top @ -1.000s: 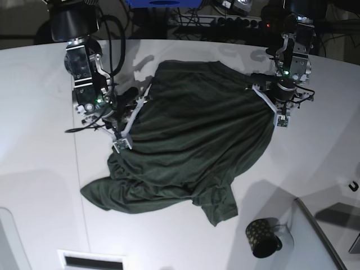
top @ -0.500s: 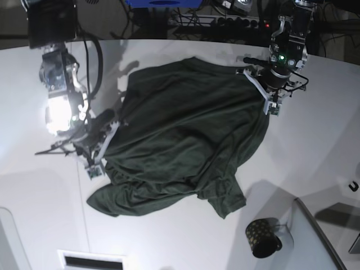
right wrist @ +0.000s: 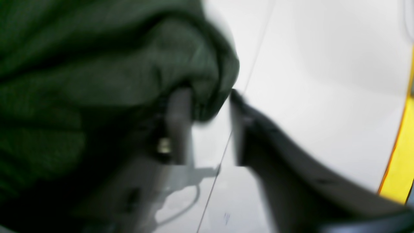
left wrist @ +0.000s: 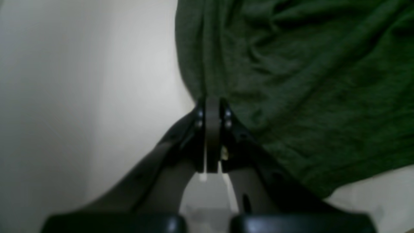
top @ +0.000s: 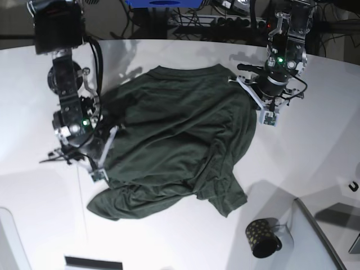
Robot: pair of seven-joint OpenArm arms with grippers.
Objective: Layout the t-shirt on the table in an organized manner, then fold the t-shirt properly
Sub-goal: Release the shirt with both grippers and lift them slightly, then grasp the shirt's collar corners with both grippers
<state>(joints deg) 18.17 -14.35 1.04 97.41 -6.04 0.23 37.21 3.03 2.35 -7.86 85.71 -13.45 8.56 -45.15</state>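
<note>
The dark green t-shirt [top: 180, 140] lies rumpled on the white table [top: 315, 152], with one sleeve pointing toward the front. My left gripper [top: 263, 112] is at the shirt's far right edge. In the left wrist view this gripper [left wrist: 212, 106] is shut, with the t-shirt [left wrist: 307, 81] edge pinched at its tips. My right gripper [top: 100, 169] is at the shirt's left edge. In the right wrist view it [right wrist: 207, 110] stands open, and the t-shirt [right wrist: 81, 81] fabric drapes over one finger [right wrist: 179, 126] while bare table [right wrist: 323, 81] shows between the jaws.
A dark gold-dotted mug [top: 261, 237] stands at the front right beside a grey panel [top: 323, 236]. A white slotted box [top: 93, 262] sits at the front edge. Cables and equipment crowd the space behind the table. A yellow strip [right wrist: 401, 145] runs past the table edge.
My right gripper dragged the shirt's left edge leftward and toward the front, then opened its jaws. The left gripper, still shut on the fabric, shifted toward the back and left.
</note>
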